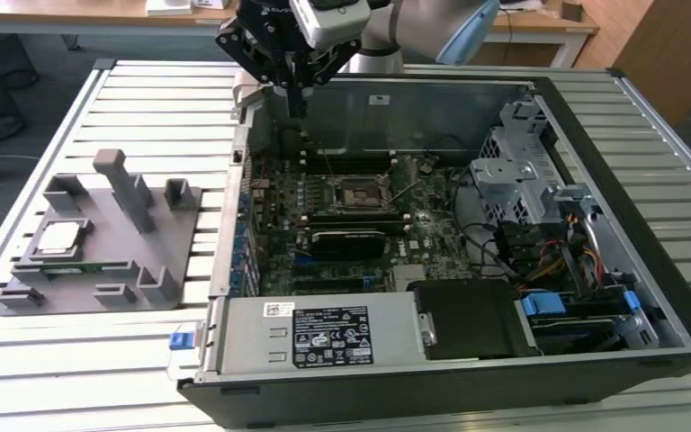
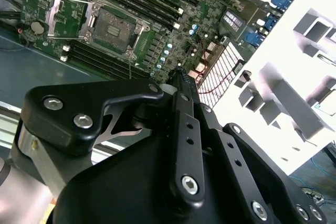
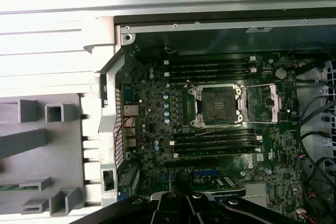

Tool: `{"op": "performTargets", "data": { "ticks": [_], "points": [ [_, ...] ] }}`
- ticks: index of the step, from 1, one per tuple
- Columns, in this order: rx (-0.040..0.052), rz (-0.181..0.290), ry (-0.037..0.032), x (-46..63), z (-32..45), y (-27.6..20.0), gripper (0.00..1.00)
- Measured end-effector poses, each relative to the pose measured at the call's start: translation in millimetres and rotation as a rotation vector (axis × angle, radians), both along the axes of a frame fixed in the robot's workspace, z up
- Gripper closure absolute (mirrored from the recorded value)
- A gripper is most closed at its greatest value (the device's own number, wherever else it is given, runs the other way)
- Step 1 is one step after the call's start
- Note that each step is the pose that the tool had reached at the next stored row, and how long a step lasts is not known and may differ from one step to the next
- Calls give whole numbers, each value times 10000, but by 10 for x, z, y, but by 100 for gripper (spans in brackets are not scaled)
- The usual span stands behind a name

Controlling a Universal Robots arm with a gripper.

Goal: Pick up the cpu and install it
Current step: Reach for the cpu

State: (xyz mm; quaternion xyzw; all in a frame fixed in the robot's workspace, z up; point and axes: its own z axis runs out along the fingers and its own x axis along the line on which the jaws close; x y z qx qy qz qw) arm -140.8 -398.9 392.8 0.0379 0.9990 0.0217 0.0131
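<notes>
The cpu (image 1: pixel 62 238), a small square chip with a pale metal top, lies flat in a recess of the grey plastic fixture (image 1: pixel 166 243) on the slatted table, at the exterior view's left. My gripper (image 1: pixel 295 106) hangs high over the far-left corner of the open computer case, well away from the cpu. Its black fingers (image 2: pixel 181 80) point down, are shut together and hold nothing. The socket (image 1: pixel 355 192) on the motherboard stands with its metal frame swung open and a dark centre, also seen in both wrist views (image 3: pixel 218 104) (image 2: pixel 112 24).
The open case (image 1: pixel 633 270) has tall metal walls, a drive cage (image 1: pixel 514 171), cables and a power supply (image 1: pixel 321 333) near the front. Memory slots (image 3: pixel 212 142) flank the socket. A green memory stick (image 1: pixel 76 266) lies on the fixture, which has upright posts (image 1: pixel 118 184).
</notes>
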Motion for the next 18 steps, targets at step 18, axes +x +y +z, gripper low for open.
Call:
{"op": "performTargets", "data": {
  "ticks": [18],
  "points": [
    [0, 0, 0, -134, -7, 0, 89]
  ]
}}
